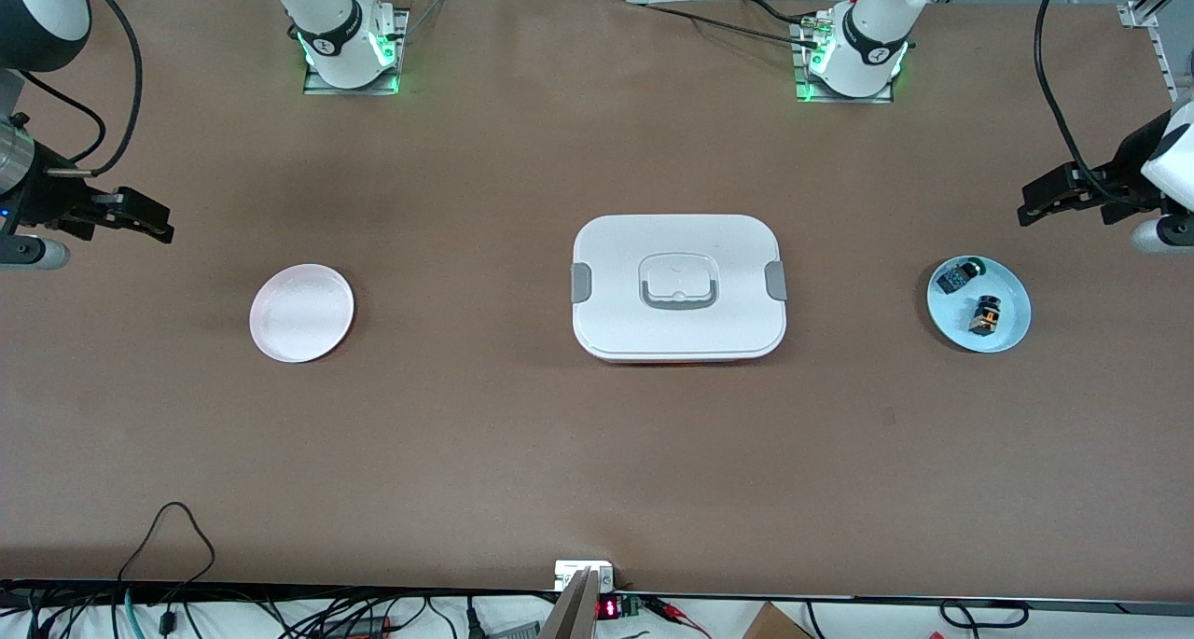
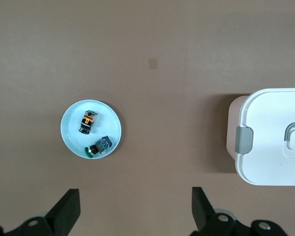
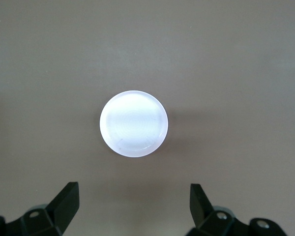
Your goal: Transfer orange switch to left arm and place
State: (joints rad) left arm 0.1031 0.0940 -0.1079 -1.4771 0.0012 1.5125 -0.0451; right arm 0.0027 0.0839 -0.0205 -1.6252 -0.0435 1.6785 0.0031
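Note:
The orange switch [image 1: 985, 314] is a tiny black cylinder with orange markings. It lies on its side on a light blue plate [image 1: 1015, 333] at the left arm's end of the table. The white box [image 1: 679, 287] stands mid-table with its lid on. My left gripper [image 1: 1031, 205] hangs open above the table beside the blue plate. Its wrist view shows the switch [image 2: 87, 122], the plate [image 2: 71, 135] and the box's end [image 2: 270, 142] well ahead of its empty gripper [image 2: 135, 194]. My right gripper [image 1: 160, 221] hangs open and empty at the right arm's end.
A dark component with a green tip [image 1: 959, 275] shares the blue plate with the switch. An empty pale pink plate [image 1: 301, 312] lies toward the right arm's end and sits ahead of the right gripper [image 3: 132, 189] as the plate [image 3: 133, 123]. Cables run along the table's front edge.

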